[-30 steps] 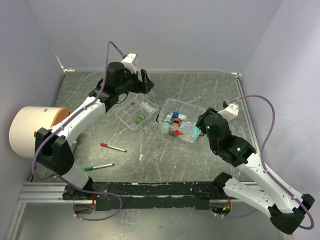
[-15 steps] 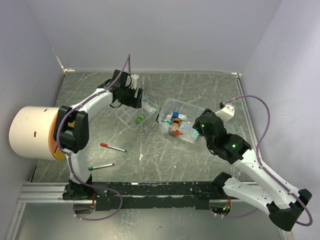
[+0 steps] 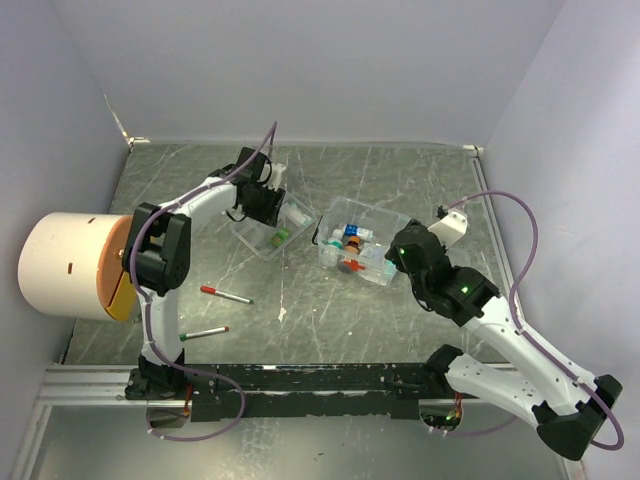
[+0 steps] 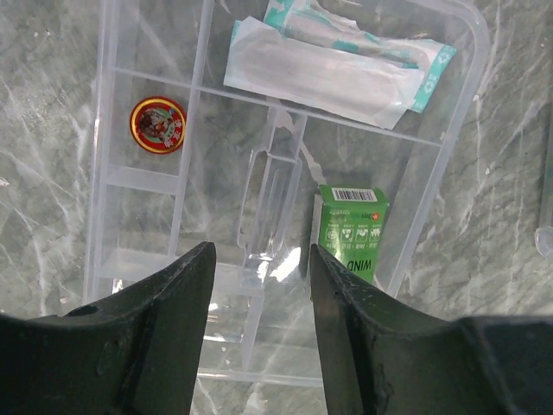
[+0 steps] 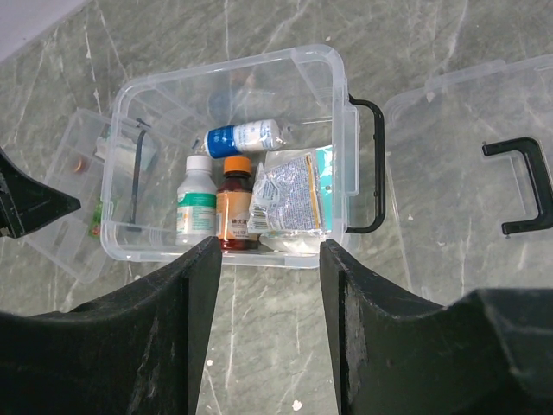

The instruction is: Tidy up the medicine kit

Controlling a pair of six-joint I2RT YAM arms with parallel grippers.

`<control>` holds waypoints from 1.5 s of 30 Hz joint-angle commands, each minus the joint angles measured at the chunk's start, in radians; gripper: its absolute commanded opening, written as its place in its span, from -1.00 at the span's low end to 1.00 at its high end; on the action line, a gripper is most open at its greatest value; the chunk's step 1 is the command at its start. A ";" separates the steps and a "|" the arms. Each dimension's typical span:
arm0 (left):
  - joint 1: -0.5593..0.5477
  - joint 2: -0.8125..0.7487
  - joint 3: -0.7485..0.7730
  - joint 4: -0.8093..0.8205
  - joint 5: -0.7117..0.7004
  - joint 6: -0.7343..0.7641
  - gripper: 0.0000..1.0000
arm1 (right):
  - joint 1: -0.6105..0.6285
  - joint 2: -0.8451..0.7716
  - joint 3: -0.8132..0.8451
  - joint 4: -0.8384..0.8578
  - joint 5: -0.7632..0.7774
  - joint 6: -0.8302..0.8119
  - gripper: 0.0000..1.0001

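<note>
The medicine kit's clear box (image 5: 155, 86) stands open with a black handle (image 5: 373, 164). Inside are a blue-capped bottle (image 5: 246, 138), a white bottle (image 5: 197, 203), an amber bottle (image 5: 233, 203) and a foil packet (image 5: 285, 194). Its lid (image 5: 449, 112) lies to the right. My right gripper (image 5: 270, 252) is open just short of the box's near wall (image 3: 350, 212). The divided tray (image 4: 112, 173) holds a round red tin (image 4: 158, 124), white packets (image 4: 333, 65) and a green carton (image 4: 349, 232). My left gripper (image 4: 259, 285) hangs open over the tray's centre handle (image 4: 270, 194).
A big white cylinder with an orange face (image 3: 65, 265) stands at the left edge. A red pen (image 3: 225, 295) and a green pen (image 3: 205, 333) lie on the table in front of the tray (image 3: 255, 240). Walls close in the back and both sides.
My left arm swung in from the back and came down over the tray, and its jaws narrowed. The right gripper crept slightly toward the box.
</note>
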 commanded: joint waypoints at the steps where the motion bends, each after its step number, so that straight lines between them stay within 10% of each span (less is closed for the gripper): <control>1: -0.011 0.038 0.053 -0.021 -0.059 0.021 0.15 | -0.011 -0.001 -0.004 -0.014 0.027 0.012 -0.01; 23: -0.025 0.084 0.095 -0.061 -0.118 0.034 -0.67 | -0.287 0.119 -0.010 0.088 -0.286 -0.118 -0.01; 45: -0.025 -0.077 0.119 -0.208 -0.131 -0.116 -0.68 | -0.468 0.417 0.014 0.230 -0.487 -0.379 -0.19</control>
